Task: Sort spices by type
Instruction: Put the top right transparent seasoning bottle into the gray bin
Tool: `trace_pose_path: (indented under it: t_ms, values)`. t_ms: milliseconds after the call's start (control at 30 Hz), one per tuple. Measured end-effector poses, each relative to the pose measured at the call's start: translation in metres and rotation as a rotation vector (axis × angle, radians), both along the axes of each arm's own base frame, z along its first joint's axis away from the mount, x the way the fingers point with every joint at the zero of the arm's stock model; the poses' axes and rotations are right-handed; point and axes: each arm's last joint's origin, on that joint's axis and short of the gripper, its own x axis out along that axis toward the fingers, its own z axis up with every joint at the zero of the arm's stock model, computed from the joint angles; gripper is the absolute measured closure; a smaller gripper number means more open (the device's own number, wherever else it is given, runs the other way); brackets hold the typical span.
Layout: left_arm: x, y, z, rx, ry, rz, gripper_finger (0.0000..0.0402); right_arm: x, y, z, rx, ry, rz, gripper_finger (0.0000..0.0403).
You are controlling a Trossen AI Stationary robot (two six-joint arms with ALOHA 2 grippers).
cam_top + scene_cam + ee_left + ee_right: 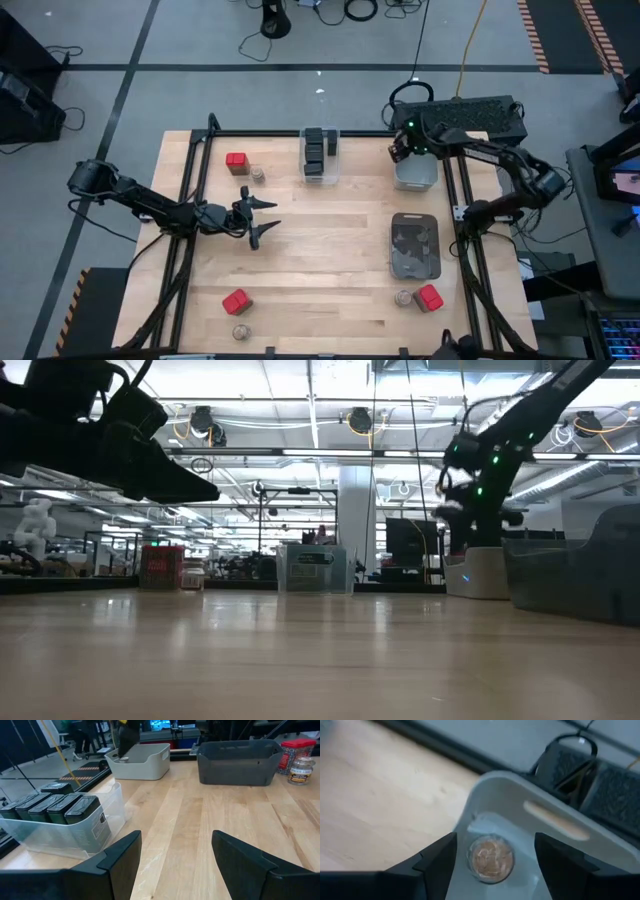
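One round jar is seen lying in the white bin, directly below the right gripper, whose fingers are parted around nothing. Left gripper is held mid-worktop, fingers apart and empty, with the far-left red tin the closest tin.

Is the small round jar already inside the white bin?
Yes. The jar lies on the white bin's floor, between the open right tool fingers, not held.

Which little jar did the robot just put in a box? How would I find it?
Look at the far right corner of the wooden table, where the white bin sits under the right gripper. Inside lies one small round jar with a tan top. It is the only spice in that bin; the other jars stand out on the bare table beside red tins.
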Motion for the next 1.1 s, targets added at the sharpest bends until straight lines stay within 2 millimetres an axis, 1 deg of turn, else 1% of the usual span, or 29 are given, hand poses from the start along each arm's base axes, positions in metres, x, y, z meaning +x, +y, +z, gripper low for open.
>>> trace_pose_path:
  t_ms: [167, 300, 400, 533, 733, 933, 1000, 1100]
  values:
    - [0.0, 0.0, 0.0, 0.0, 0.0, 0.0, 0.0152, -0.008, 0.014, 0.034, -0.093, -0.116, 0.03, 0.0152]
    - [0.0, 0.0, 0.0, 0.0, 0.0, 0.0, 0.0152, -0.008, 0.033, 0.058, -0.102, -0.276, 0.164, 0.0151]
    - [0.0, 0.0, 0.0, 0.0, 0.0, 0.0, 0.0152, -0.003, 0.051, 0.072, -0.094, -0.373, 0.269, 0.0151]
    - [0.0, 0.0, 0.0, 0.001, 0.0, 0.0, 0.0152, 0.007, 0.073, 0.082, -0.098, -0.439, 0.368, 0.0151]
    - [0.0, 0.0, 0.0, 0.0, 0.0, 0.0, 0.0152, 0.028, 0.102, 0.088, -0.082, -0.518, 0.504, 0.0151]
    - [0.0, 0.0, 0.0, -0.001, -0.001, 0.0, 0.0152, 0.048, 0.135, 0.097, -0.067, -0.627, 0.649, 0.0151]
    - [0.0, 0.0, 0.0, -0.001, 0.0, 0.002, 0.0152, 0.052, 0.146, 0.103, -0.055, -0.648, 0.694, 0.0151]
    - [0.0, 0.002, 0.0, -0.003, -0.001, 0.013, 0.0152, 0.063, 0.162, 0.118, -0.059, -0.676, 0.76, 0.0151]
